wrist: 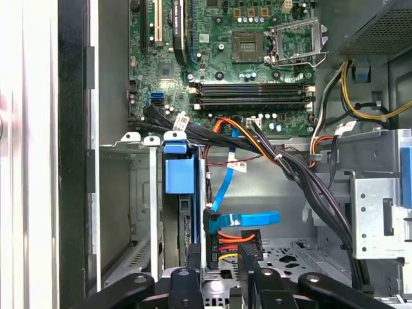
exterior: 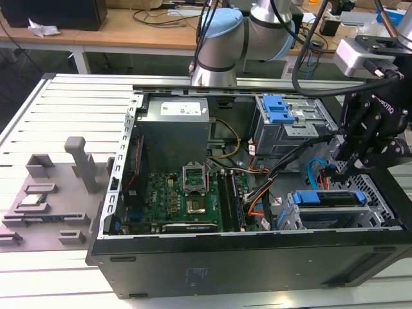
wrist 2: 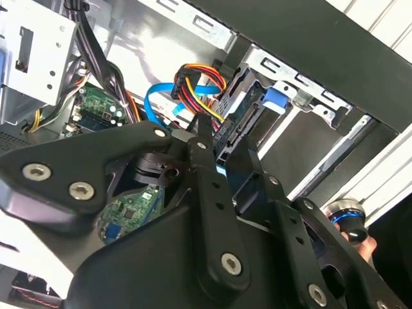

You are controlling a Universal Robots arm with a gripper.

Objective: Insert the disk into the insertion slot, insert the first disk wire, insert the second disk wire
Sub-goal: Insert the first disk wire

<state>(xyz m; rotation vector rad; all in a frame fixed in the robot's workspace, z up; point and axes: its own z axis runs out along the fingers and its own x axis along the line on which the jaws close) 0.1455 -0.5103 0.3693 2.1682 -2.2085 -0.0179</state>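
Tool (exterior: 341, 168) is held low over the slot (exterior: 383, 199), in which the disk (exterior: 328, 198) is seen seated. The tool is seen to be open. The blue wire (wrist: 248, 219) is looped just beside the disk's end, with its dark plug (wrist: 212, 223) set against it. This wire is judged light and floppy, and best taken by the stiff plug. How fully the plug is seated is hidden, and the orange-yellow wire (wrist: 233, 238) is partly covered.
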